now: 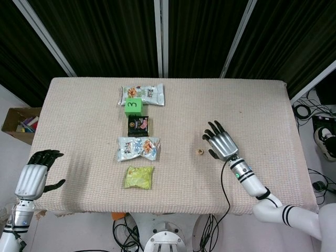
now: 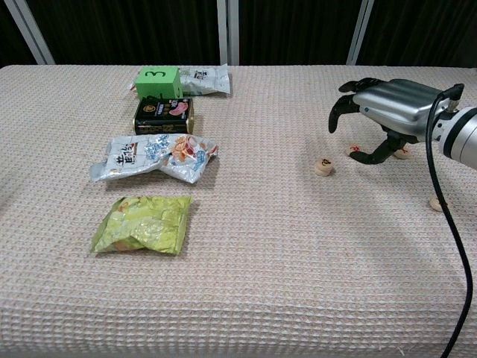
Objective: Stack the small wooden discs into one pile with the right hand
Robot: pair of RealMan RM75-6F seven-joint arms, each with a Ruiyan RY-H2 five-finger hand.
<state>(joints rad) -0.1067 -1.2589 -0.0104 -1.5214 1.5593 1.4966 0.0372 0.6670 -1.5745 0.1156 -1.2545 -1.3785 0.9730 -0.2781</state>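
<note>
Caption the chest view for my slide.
Silver right robot hand hovers open above small round wooden discs scattered on the beige woven tablecloth, snack packets at left.

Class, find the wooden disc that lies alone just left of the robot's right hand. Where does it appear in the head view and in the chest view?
Head view: the wooden disc lies right of centre, just left of the right hand.
Chest view: the wooden disc lies right of centre, below-left of the right hand.
Shared landmark: the silver snack bag, level with it to the left.
</note>
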